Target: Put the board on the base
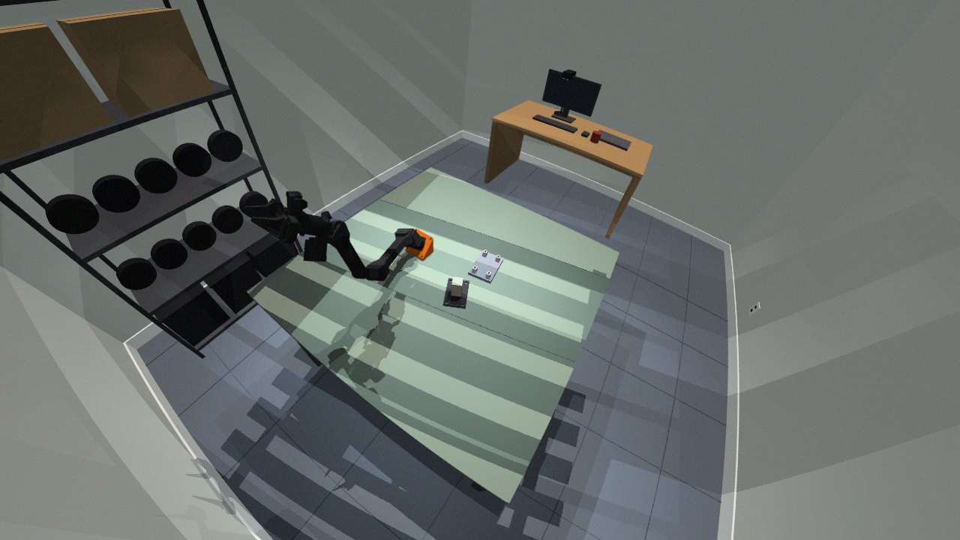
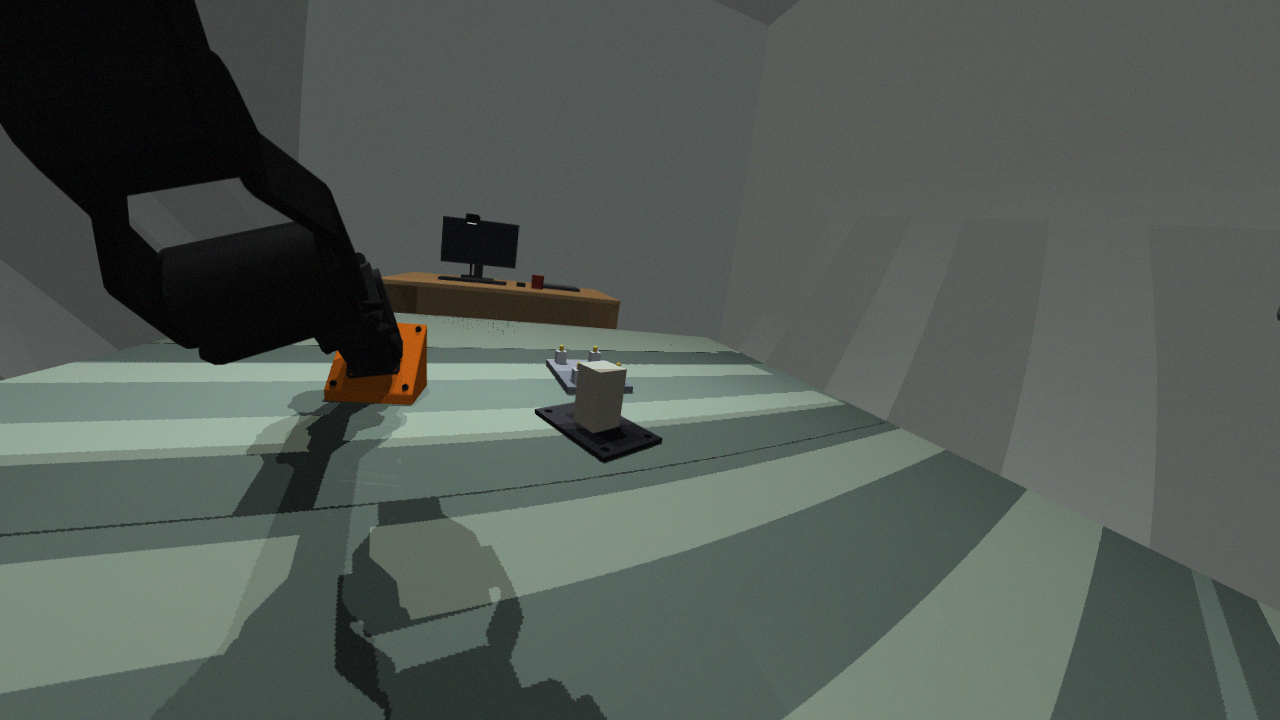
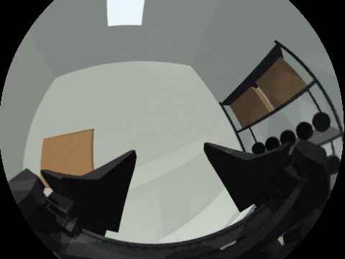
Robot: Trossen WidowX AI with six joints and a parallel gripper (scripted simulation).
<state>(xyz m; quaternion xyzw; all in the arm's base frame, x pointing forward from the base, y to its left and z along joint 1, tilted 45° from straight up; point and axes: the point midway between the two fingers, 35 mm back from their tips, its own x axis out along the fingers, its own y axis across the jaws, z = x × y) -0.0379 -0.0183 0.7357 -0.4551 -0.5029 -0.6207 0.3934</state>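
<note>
Shows a black board point(image 1: 448, 301) point(image 2: 637, 439) flat on the counter point(image 1: 429, 349) point(image 2: 644, 573), handle point(image 1: 457, 289) point(image 2: 597, 398) up, near the top view's center, just below and left of the grey base point(image 1: 481, 270) point(image 2: 562, 374). At upper left, keeps clear of both with the end effector point(image 1: 253, 218) point(image 3: 171, 151) spread wide, grasping nothing. Could slip or tilt the board through an off-center grip; could then jam corner holes on gold pins point(image 1: 485, 251) point(image 2: 561, 346) through slight misalignment.

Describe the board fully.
The board is flat, black and four-cornered, with small holes near its corners. A pale, blocky handle stands upright on top. It lies handle side up on the table, beside the base, off the pins. The hand is away from it. Its material is unclear.
</note>
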